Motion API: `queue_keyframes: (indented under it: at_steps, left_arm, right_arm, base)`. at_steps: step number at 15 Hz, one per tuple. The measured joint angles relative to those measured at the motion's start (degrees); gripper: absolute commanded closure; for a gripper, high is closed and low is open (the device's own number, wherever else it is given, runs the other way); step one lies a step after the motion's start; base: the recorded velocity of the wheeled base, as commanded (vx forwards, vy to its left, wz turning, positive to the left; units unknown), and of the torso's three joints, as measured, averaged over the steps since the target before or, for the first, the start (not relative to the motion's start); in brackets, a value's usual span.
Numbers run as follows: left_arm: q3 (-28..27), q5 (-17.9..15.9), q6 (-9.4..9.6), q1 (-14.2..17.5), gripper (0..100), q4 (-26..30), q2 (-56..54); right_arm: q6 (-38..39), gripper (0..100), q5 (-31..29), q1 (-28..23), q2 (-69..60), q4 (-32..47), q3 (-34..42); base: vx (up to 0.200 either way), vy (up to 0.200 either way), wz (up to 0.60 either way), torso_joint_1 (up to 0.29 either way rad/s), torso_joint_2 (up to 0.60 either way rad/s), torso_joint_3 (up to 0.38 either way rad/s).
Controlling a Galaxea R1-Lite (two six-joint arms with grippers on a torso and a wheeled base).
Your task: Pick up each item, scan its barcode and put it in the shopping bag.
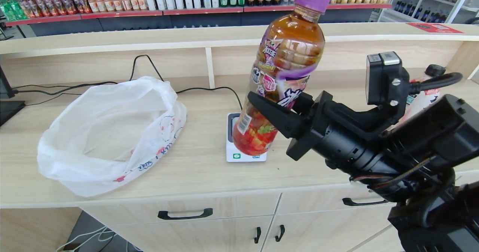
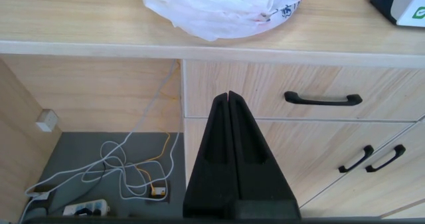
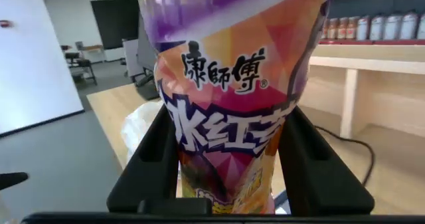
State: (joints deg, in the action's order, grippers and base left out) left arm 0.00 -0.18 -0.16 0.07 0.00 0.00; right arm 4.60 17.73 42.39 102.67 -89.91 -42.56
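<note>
- The head view takes in the whole surface (image 1: 194, 169). The white shopping bag (image 1: 112, 132) lies slumped with its mouth open on the robot's left. The small white scanner (image 1: 234, 151) stands near the middle, just beside the bag.
- In the same view the bottle (image 1: 288, 64) of amber drink with a purple cap is held in the air, cap up and leaning a little. Its base is in front of the scanner, hiding part of it. A barcode patch low on the label faces towards the bag.
- A second bottle (image 1: 424, 94), pale with a black cap, stands on the surface behind the right arm.
- The right wrist view gives the grip up close. The right claw (image 3: 232, 164) is spread about as wide as the bottle, with a black finger (image 3: 149, 161) pressed against each side of the label.
- The left wrist view shows the left claw (image 2: 229, 101) with its two fingers pressed flat together and holding nothing. It is held nearly level in front of the surface, to the left of the drawer handles (image 2: 323, 99).
- Also in that view, cables (image 2: 119, 171) lie tangled on the floor under the surface.
</note>
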Motion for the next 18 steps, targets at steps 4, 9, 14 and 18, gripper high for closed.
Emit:
queue_keyframes:
  at_steps: [4, 9, 14, 18]
  left_arm:
    - [0.0, 0.0, 0.0, 0.0, 100, 0.0, 0.0]
    - [0.0, 0.0, 0.0, 0.0, 100, 0.0, 0.0]
    - [0.0, 0.0, 0.0, 0.0, 100, 0.0, 0.0]
    - [0.0, 0.0, 0.0, 0.0, 100, 0.0, 0.0]
  right_arm:
    - [-5.7, 100, -8.1, -1.7, 2.9, 0.0, -2.5]
    - [-14.0, 100, -11.1, -2.1, 4.5, 0.0, -3.0]
    - [-25.1, 100, -10.9, -2.8, 7.6, 0.5, -8.4]
    - [-32.9, 100, -5.4, -2.9, 8.5, 7.7, -12.3]
  base:
    - [0.0, 0.0, 0.0, 0.0, 0.0, 0.0]
    - [0.0, 0.0, 0.0, 0.0, 0.0, 0.0]
    - [0.0, 0.0, 0.0, 0.0, 0.0, 0.0]
    - [0.0, 0.0, 0.0, 0.0, 0.0, 0.0]
